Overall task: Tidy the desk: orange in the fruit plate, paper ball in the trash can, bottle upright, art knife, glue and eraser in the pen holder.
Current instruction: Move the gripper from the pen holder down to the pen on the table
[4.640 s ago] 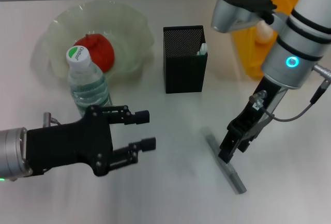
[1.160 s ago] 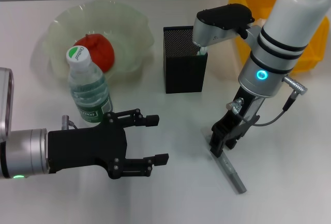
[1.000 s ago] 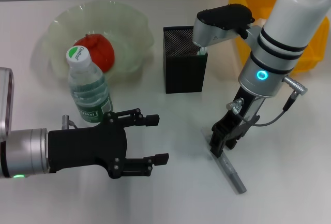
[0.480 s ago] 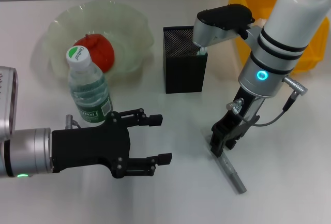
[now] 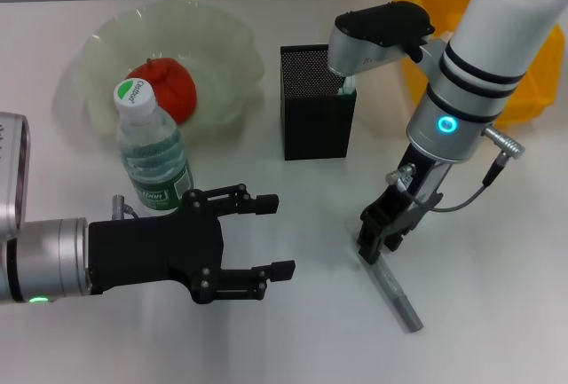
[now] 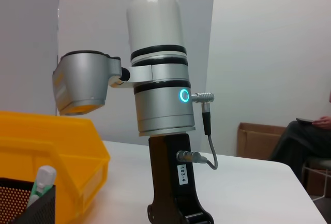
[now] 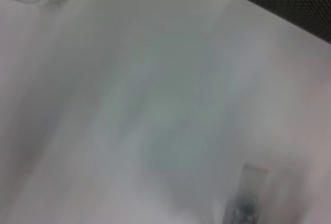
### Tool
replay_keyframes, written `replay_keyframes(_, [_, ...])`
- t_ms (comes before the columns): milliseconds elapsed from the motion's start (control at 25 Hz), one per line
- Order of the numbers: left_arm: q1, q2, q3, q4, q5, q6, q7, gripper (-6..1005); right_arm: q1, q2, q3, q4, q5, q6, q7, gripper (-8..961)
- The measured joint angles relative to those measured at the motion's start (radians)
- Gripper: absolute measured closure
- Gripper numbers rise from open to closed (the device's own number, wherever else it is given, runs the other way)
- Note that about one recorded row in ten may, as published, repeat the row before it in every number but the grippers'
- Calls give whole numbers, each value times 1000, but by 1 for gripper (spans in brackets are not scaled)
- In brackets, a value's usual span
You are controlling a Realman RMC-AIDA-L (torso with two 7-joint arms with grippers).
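While the pen holder stands mid-table as the landmark, the right gripper hangs in front of it and off to its right, its tip down at the upper end of the art knife, which lies flat on the table; whether its fingers are apart or closed on the knife cannot be told. The glue pokes out of the holder's right corner. Left of the holder, the bottle stands upright, and behind it the orange sits in the fruit plate. The trash can stands to the holder's right. The left gripper hovers in front of the bottle, fingers spread apart, holding nothing.
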Motion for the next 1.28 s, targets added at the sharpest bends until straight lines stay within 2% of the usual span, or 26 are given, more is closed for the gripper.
replay_keyframes(1280, [-13,-5,9,-7,-12,-10,11,214,-6,0,-11,11,26,15,-18,586])
